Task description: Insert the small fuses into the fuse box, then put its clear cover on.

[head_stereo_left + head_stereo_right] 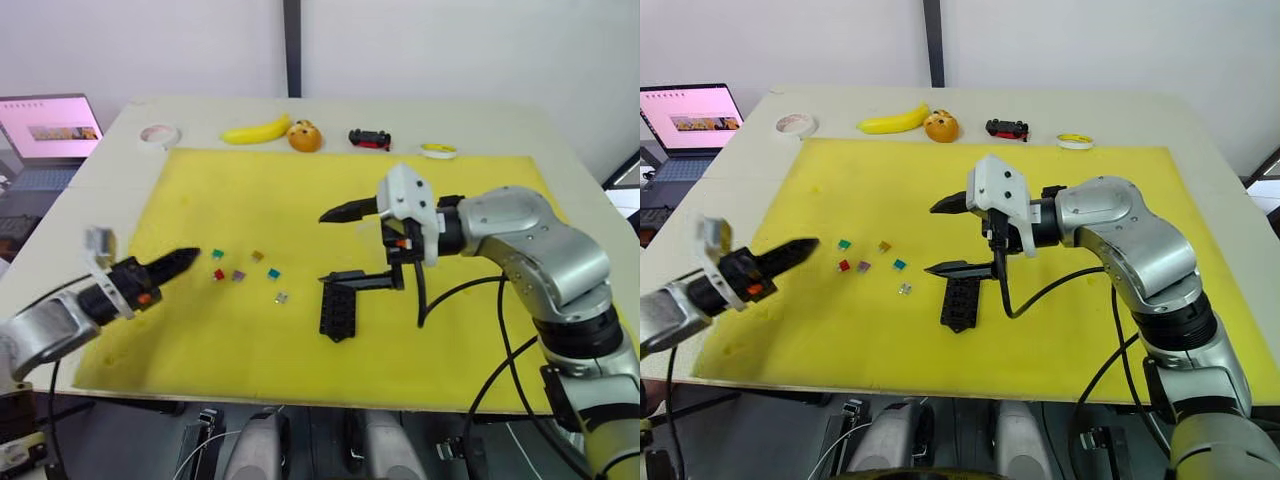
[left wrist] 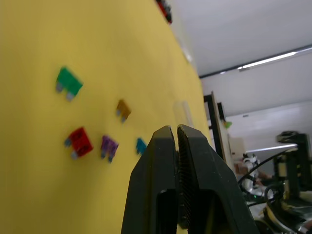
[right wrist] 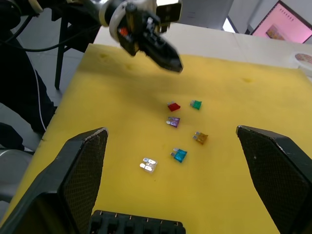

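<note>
Yellow matting covers the worktop [image 1: 560, 150]; six small fuses [image 1: 247, 268] lie loose left of the fuse box [image 1: 338, 305], none inserted. Left gripper [image 1: 180, 262], jaws pressed together, must open over one; right gripper [image 1: 947, 236] hangs spread above the box.

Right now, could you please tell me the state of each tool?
Left tool: closed, holding nothing, near the small fuses.
Right tool: open wide, empty, above the fuse box.

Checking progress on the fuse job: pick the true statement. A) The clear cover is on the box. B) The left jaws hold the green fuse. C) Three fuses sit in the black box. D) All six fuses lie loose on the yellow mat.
D: six small fuses lie scattered on the yellow mat, apart from the fuse box.
</note>
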